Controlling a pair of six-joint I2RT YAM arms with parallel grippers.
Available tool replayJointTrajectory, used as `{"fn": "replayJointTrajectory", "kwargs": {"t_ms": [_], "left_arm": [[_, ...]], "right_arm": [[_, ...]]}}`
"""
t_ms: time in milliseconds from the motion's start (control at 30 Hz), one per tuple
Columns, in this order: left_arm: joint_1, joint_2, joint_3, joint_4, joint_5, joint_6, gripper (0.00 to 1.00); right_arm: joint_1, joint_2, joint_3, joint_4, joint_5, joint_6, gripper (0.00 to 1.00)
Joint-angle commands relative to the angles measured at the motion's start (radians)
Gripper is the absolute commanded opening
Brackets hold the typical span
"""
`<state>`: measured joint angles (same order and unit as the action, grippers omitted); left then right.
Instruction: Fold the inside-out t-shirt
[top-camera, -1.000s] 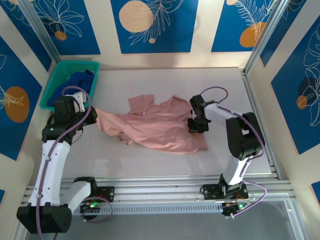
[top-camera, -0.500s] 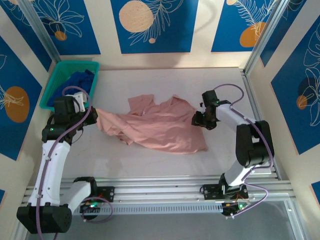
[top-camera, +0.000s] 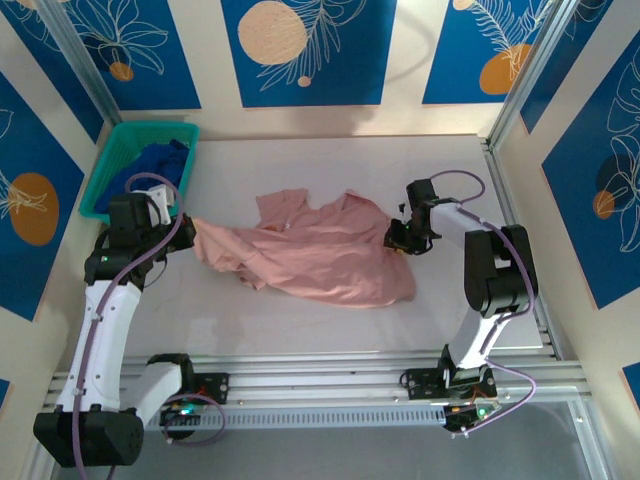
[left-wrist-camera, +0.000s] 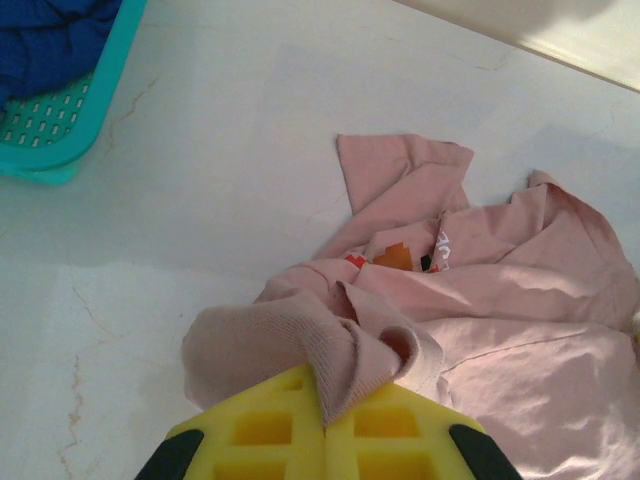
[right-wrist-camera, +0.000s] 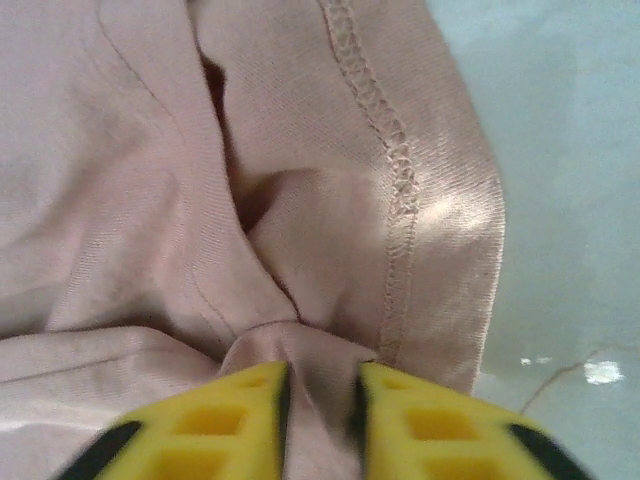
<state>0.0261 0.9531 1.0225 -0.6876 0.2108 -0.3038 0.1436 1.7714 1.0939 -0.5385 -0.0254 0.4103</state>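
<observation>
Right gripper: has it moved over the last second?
Yes. The right gripper has shifted slightly right, toward the table's right rail, and is now closing on the pink t-shirt at its right edge.

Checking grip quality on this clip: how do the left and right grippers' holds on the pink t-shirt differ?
The left gripper pinches a thin bit of cloth at the t-shirt's left end, its pads meeting. The right gripper is still closing on cloth beside the stitched hem at the right edge, with a narrow cloth-filled gap between its pads. Only the left is closed on the shirt.
</observation>
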Motion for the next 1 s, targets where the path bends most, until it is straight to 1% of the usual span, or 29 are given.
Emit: {"fn": "replayJointTrajectory", "kwargs": {"t_ms": [0,100,200,333,533,600,700,833,967], "left_arm": [[0.015,-0.006,-0.007,0.023,0.022,0.026,0.00],[0.014,-0.007,-0.007,0.023,0.023,0.026,0.00],[0.014,-0.007,-0.006,0.023,0.020,0.027,0.00],[0.015,-0.008,-0.002,0.017,0.012,0.028,0.00],[0.015,-0.003,-0.004,0.025,0.014,0.023,0.00],[0.014,0.000,-0.002,0.027,0.018,0.022,0.00],[0.015,0.006,-0.002,0.030,0.025,0.021,0.00],[0.015,0.010,-0.002,0.030,0.029,0.021,0.00],[0.015,0.007,-0.004,0.026,0.027,0.027,0.00]], "right_arm": [[-0.002,-0.036,0.003,-0.002,-0.037,0.001,0.14],[0.002,-0.074,-0.002,-0.011,-0.037,-0.004,0.06],[0.018,-0.129,0.004,-0.041,-0.029,-0.008,0.03],[0.055,-0.234,-0.029,-0.094,-0.006,-0.002,0.02],[0.113,-0.369,-0.205,-0.125,-0.042,0.074,0.05],[0.130,-0.396,-0.261,-0.115,-0.046,0.103,0.07],[0.135,-0.386,-0.318,-0.072,-0.081,0.134,0.12],[0.129,-0.346,-0.308,-0.062,-0.080,0.120,0.20],[0.100,-0.348,-0.279,-0.040,-0.104,0.110,0.30]]}}
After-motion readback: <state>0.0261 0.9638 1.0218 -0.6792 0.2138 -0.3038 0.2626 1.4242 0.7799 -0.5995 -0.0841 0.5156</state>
